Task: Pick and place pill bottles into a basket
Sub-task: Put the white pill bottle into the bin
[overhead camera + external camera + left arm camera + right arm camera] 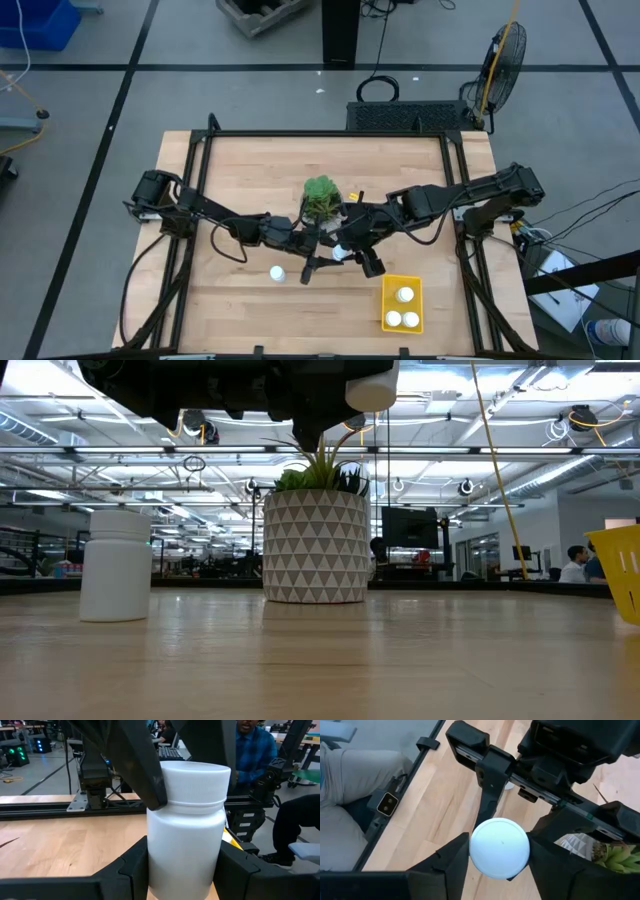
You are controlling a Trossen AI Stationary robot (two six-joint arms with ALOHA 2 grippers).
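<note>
A white pill bottle [186,825] hangs upright above the middle of the table, in front of the potted plant [320,197]. My left gripper [185,875] is shut on its body. My right gripper [500,851] is shut on its cap. In the low view only the bottle's lower end [371,388] shows. A second pill bottle [277,272] stands on its base to the left. The yellow basket [386,300] sits near the front right with three bottles in it. My left gripper pinches the bottle's body [162,865] between its two fingers, coming level from the table's left side. The bottle stands upright in the hold, clear of the table. My right gripper pinches the cap's rim [476,851] between its two fingers [145,770], slanting down from the table's right side. The cap's round top [500,842] faces the wrist camera.
The plant's white patterned pot [315,545] stands just behind the held bottle. The basket's wall [622,570] shows at the right of the low view. The table's black frame rails [200,180] run along its edges. A person in a blue shirt [255,750] sits beyond the table.
</note>
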